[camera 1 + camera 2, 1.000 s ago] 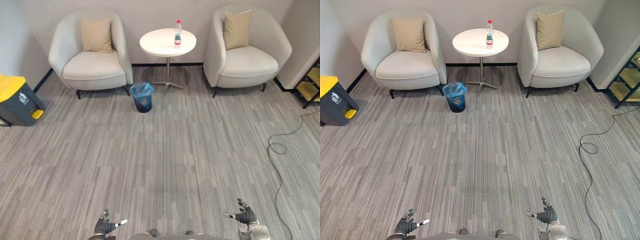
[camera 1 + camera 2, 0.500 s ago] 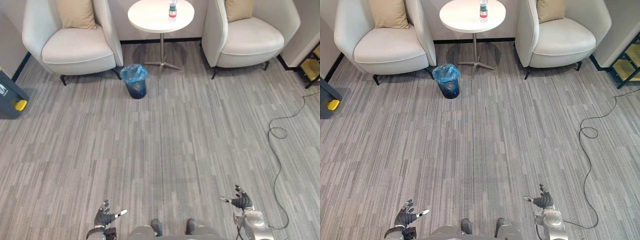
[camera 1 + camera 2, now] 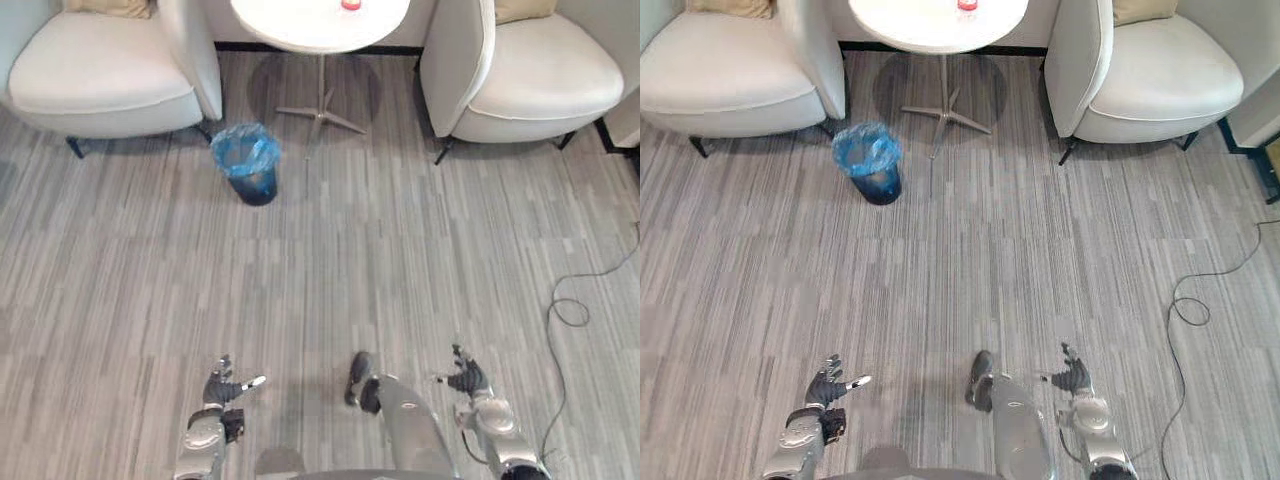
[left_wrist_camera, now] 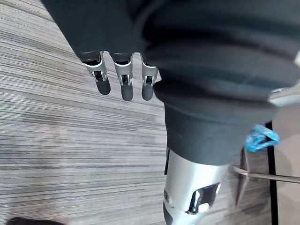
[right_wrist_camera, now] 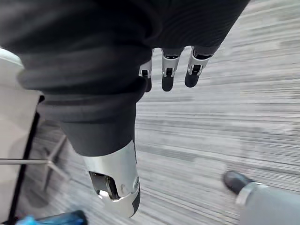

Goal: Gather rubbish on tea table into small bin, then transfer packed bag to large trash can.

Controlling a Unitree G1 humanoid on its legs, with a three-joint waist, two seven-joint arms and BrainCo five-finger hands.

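Red-labelled rubbish item (image 3: 350, 4) sits on tea table (image 3: 290, 25) straight ahead, well apart from both hands, roughly btwn them. Small bin (image 3: 246, 165) is ahead-left, nearer L hand (image 3: 222, 386). L hand & R hand (image 3: 466, 380): fingers relaxed, empty.

**Two eyes high up, two wrist cameras close in**

The left eye and right eye views look steeply down from the head, facing forward over the carpet (image 3: 330, 270) toward the round table (image 3: 290, 25) and armchairs (image 3: 90, 80) at the far edge. Set slightly apart, they share one scene: the small bin (image 3: 246, 165) near the table, the left hand (image 3: 222, 388) and right hand (image 3: 466, 381) at the near edge. Each wrist camera looks along its own hand from very close, down at the carpet, catching the bin and the table's foot at its border.
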